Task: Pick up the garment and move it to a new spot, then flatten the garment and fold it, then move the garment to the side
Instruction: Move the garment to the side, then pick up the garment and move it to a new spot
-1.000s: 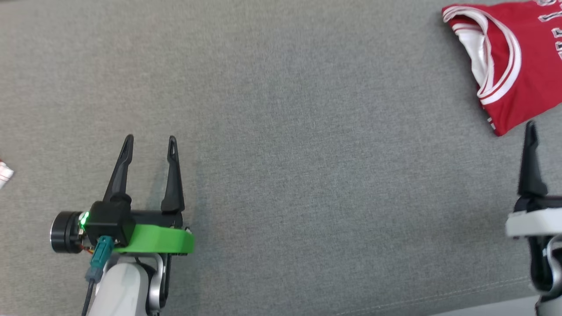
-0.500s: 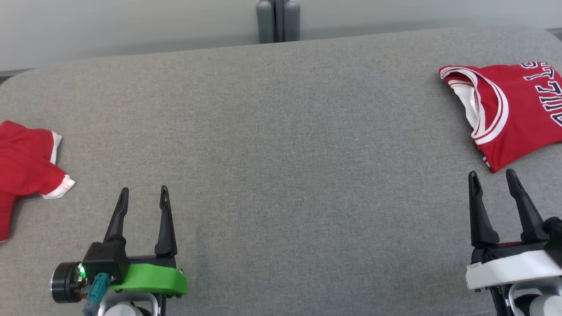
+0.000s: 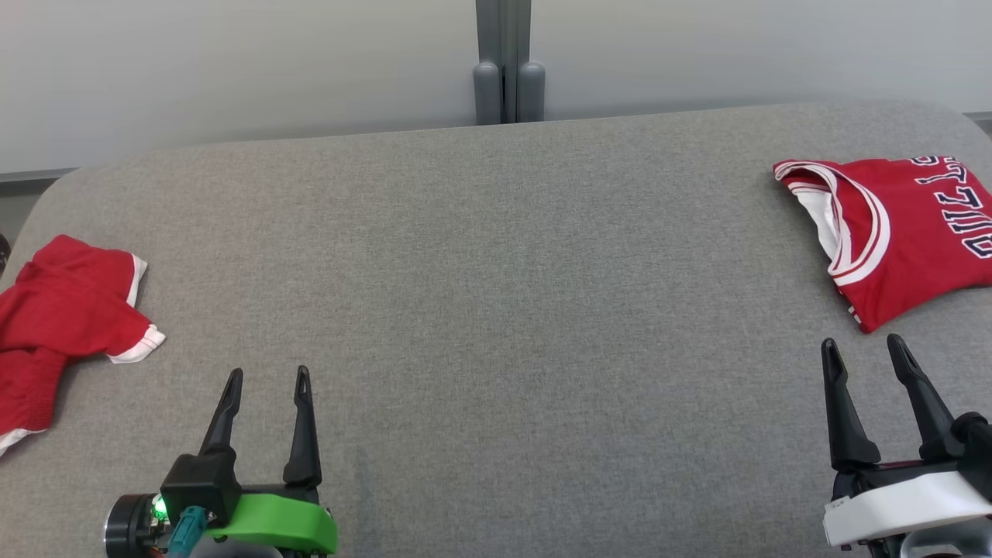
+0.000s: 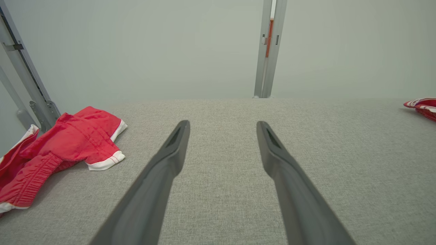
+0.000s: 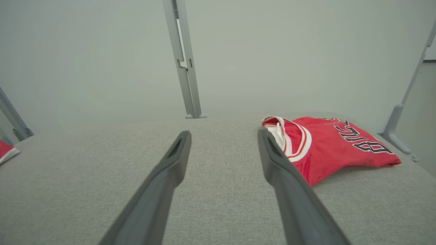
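**Both pincers open and empty over the bench, a red garment off to each side**

I have the left pincer [image 3: 268, 372] low over the grey fabric-covered bench [image 3: 496, 294], its two long dark fingers spread apart with bare grey cloth between them. It grips nothing. The right pincer [image 3: 860, 341] sits the same way, with its fingers parted and nothing between them.

The crumpled red shorts with white hem bands [image 3: 66, 310] lie to the left of the left pincer and a little beyond its fingertips, well apart from it. They are bunched in a loose heap with one white-edged leg opening turned toward the pincer. From the left wrist camera I can see a gathered waistband at the near end of the heap.

The folded red jersey with white striped trim and dark lettering [image 3: 907, 225] lies just beyond the right pincer, ahead of its fingertips and running off to its right. The near corner of the jersey comes close to the fingertips, and in the head view a narrow strip of grey bench shows between them. The neck opening faces the middle of the bench, and the lettering lies on top toward the far right.

Between the two pincers and ahead of them the bench is plain grey weave. Beyond its far edge, ahead of both pincers, a grey metal post [image 3: 508, 70] rises against a pale wall [image 3: 232, 70].
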